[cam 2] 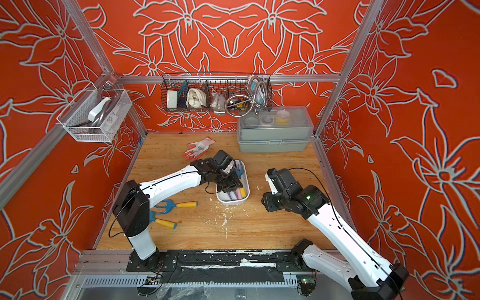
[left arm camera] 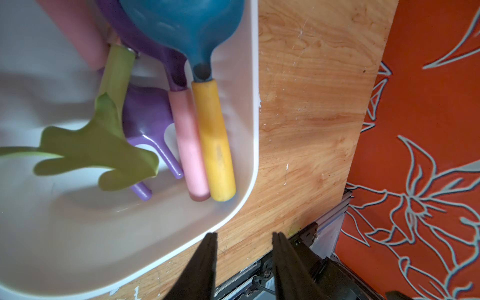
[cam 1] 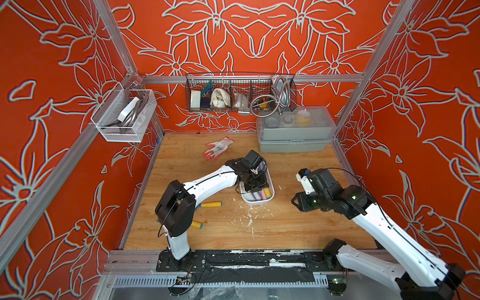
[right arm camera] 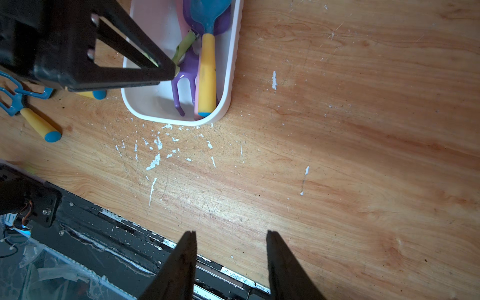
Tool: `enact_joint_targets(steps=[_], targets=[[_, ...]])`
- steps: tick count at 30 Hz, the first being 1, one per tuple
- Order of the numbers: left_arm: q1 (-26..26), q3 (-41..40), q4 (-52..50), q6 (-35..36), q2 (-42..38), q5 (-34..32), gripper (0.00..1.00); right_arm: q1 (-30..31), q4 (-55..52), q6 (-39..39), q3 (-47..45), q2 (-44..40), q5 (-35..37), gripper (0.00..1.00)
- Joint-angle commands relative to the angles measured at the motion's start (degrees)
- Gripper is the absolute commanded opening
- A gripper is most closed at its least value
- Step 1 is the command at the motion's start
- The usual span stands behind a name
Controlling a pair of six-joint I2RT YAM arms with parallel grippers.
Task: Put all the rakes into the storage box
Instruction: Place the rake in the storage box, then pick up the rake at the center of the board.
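The shallow white plastic storage box (left arm camera: 78,246) is plain and unpatterned. The flat-tined metal rake (left arm camera: 98,153) is lime green, and the pronged hand fork (left arm camera: 145,114) is purple. The rounded trowel (left arm camera: 187,28) is teal blue, its handle yellow with a blue tip. One three-pronged hand rake (cam 2: 176,204) and another hand rake (cam 2: 163,220) are blue with yellow handles. The light-brown wood-grain tabletop (right arm camera: 337,130) is flecked with white. The fabric work glove (cam 1: 217,149) is white with orange-red fingers. The orange-red walls (cam 1: 259,31) carry grey-white outlined flowers.
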Motion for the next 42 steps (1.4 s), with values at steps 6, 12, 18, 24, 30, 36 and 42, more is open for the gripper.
enact_joint_targets(steps=[6, 12, 18, 24, 30, 36, 42], targets=[[-0.4, 2.4, -4.8, 5.1, -6.4, -4.9, 0.37, -0.1, -0.2, 0.7, -0.7, 0.7, -0.1, 0.44], [0.6, 0.1, -9.3, 7.6, -14.2, -11.0, 0.38, -0.1, 2.1, 0.9, 0.5, 3.6, -2.0, 0.42], [2.7, -6.0, -13.6, 7.6, -23.4, -16.8, 0.41, 0.4, 5.5, 0.5, 3.3, 9.0, -5.4, 0.40], [6.2, -14.7, -16.1, 5.7, -34.0, -19.6, 0.47, 2.9, 8.6, -1.5, 8.4, 16.2, -8.4, 0.39], [10.8, -22.2, -19.0, 3.7, -42.5, -19.4, 0.50, 8.5, 9.3, -5.3, 16.5, 25.6, -7.6, 0.42], [15.1, -28.8, -22.4, 1.3, -50.5, -19.2, 0.54, 14.2, 8.0, -10.3, 26.1, 37.2, -8.3, 0.43], [17.3, -32.6, -25.2, 0.7, -57.9, -22.1, 0.74, 19.4, 4.6, -17.6, 37.1, 48.8, -8.1, 0.46]])
